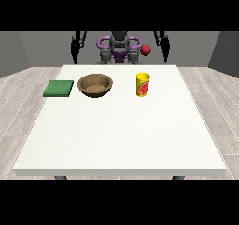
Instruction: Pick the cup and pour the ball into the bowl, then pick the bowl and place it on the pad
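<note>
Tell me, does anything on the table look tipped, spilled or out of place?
Only the red ball stands out, in mid-air above the cup. The yellow cup stands upright, the brown bowl sits level beside it, and the green pad lies flat at the table's edge.

A large white table (116,135) fills most of the view, its top flat and rectangular. Two dark legs (59,177) show just under its near edge. Around it lies a floor (18,93) of pale grey wood planks, with grey walls (28,46) behind.
</note>
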